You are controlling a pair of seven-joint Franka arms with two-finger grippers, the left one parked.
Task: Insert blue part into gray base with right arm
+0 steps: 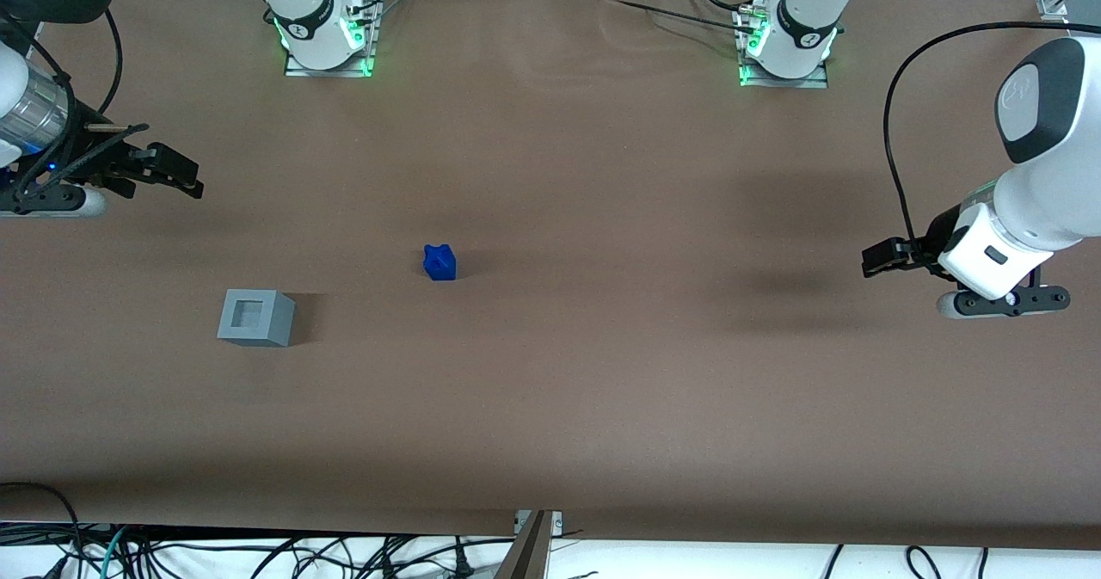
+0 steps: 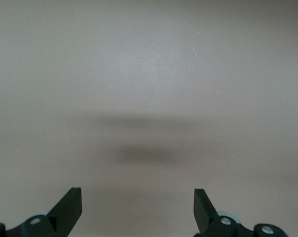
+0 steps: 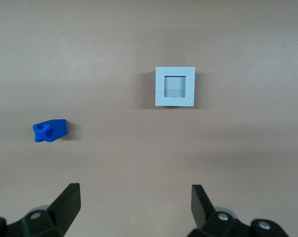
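Front view: hand (image 1: 176, 175) up off surface (image 1: 602, 390), fingers spread w/ nothing held, blue part (image 1: 439, 262) & base (image 1: 255, 317) apart — pick likely next.

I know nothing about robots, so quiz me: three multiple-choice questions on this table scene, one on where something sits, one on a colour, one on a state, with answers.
1. Where does the small bright-blue plastic block stand?
A. in the cube's recess
B. on the brown table, apart from the cube
C. between the gripper's fingers

2. What colour is the plastic cube with the square recess?
A. light gray
B. red
C. green

3. How is the right arm's black two-finger gripper?
A. shut on the block
B. shut on the cube
C. open and holding nothing

Answers: 1 B, the front view shows bare table between block and cube, the block farther from the camera. 2 A, both views show it pale gray. 3 C, the right wrist view shows its fingers spread wide with only table between them, above the working arm's end.
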